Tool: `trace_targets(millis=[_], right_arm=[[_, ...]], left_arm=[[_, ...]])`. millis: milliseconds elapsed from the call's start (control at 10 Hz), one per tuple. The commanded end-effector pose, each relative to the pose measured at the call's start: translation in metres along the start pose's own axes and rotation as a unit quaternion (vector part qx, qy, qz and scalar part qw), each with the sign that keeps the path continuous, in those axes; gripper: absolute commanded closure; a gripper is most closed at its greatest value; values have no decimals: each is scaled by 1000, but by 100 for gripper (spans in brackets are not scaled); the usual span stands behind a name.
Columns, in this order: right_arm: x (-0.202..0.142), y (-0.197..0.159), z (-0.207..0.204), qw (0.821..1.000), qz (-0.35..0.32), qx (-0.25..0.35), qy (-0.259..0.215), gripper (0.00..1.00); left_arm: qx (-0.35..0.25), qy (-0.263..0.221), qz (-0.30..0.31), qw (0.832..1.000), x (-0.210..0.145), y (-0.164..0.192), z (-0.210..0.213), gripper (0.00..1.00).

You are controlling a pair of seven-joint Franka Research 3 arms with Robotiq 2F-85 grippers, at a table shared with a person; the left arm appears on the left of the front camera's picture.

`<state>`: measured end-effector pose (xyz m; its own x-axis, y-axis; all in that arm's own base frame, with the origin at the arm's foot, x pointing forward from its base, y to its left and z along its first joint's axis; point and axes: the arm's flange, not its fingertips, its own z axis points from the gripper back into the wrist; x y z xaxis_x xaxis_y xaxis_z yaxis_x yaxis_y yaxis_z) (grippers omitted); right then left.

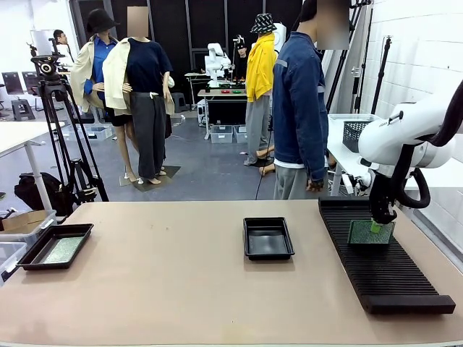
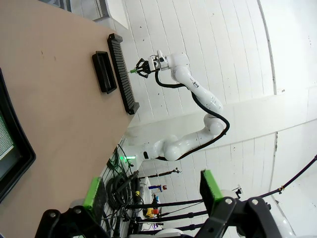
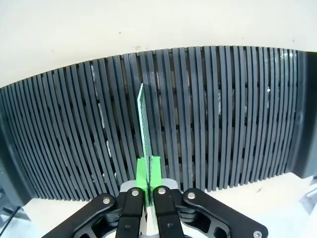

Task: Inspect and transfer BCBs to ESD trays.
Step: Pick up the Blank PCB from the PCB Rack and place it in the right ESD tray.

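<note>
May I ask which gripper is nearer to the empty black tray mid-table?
The right. The right gripper holds a BCB at the rack just beside the empty tray; the left gripper hangs far off, by the other tray at the table's end.

Front camera looks across the table (image 1: pixel 181 289) toward 12 o'clock. Left wrist camera, rolled sideways, sees the ribbed rack (image 2: pixel 121 69) far off at 11 o'clock. Right wrist camera looks down on that rack, close, past the right gripper (image 3: pixel 147 166).

Two trays (image 1: pixel 32 250) (image 1: pixel 268 244), two boards (image 1: pixel 62 249) (image 1: pixel 371 233), one rack (image 1: pixel 391 278)
</note>
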<state>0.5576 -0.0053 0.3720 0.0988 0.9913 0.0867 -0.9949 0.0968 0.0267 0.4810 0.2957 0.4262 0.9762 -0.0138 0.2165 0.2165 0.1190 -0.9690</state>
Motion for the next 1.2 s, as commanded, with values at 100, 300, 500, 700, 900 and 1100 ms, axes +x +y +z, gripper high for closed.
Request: trace_targets(millis=[100, 300, 500, 700, 900, 1100], right_arm=[[3, -4, 21, 1000, 3, 19, -15, 100], [14, -2, 45, 1000, 6, 20, -8, 100], [25, 4, 63, 1000, 5, 19, 0, 100], [36, 10, 82, 1000, 5, 27, 7, 100], [50, 21, 97, 1000, -17, 15, 20, 100], [66, 29, 107, 996, -89, 18, -13, 100]], left_arm=[[4, 0, 2, 1000, 0, -2, 0, 0], [4, 0, 2, 1000, 0, -2, 0, 0], [4, 0, 2, 1000, 0, -2, 0, 0], [4, 0, 2, 1000, 0, -2, 0, 0], [4, 0, 2, 1000, 0, -2, 0, 0], [4, 0, 2, 1000, 0, -2, 0, 0]])
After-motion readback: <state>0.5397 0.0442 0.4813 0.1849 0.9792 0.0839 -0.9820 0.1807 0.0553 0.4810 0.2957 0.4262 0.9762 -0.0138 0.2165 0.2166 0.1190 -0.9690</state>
